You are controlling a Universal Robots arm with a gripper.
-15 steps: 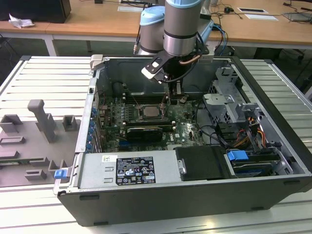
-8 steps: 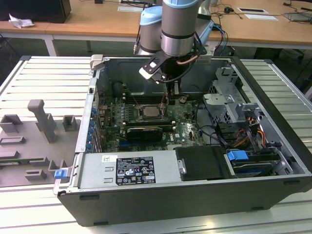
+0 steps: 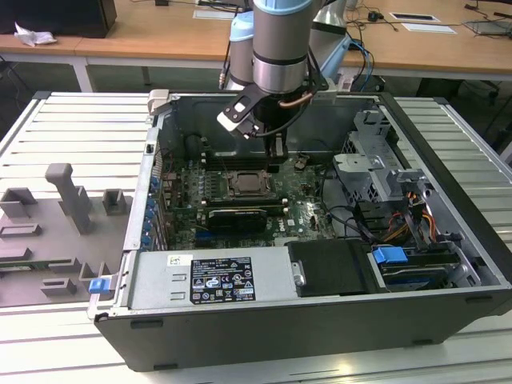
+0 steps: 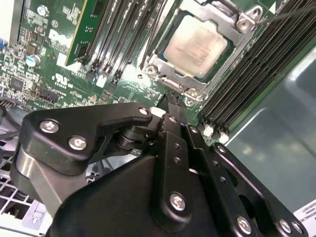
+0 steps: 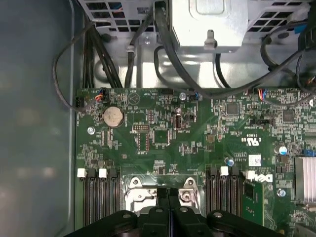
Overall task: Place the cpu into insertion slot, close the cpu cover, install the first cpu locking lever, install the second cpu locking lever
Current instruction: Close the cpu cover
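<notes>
1. Bench point(image 3: 72, 128): pale metal top of long ribbed slats, running the full width of the exterior view.
2. Grey tray point(image 3: 48, 240) lies on the bench at the exterior view's left, with moulded grey blocks and posts standing on it.
3. Behind the bench is a row of wooden desks point(image 3: 160, 36) with light brown tops and a white leg point(image 3: 82, 76).
4. On the desks:
   - black box point(image 3: 56, 16) at the far left
   - crumpled paper point(image 3: 34, 35) just beside the box
   - white sheets point(image 3: 220, 12) near the middle
   - another sheet point(image 3: 428, 28) and dark cables point(image 3: 372, 16) towards the right
5. The space under the desks is dark; floor not discernible.
6. Light is even and diffuse, with soft glare on the slats and no hard shadows.
</notes>
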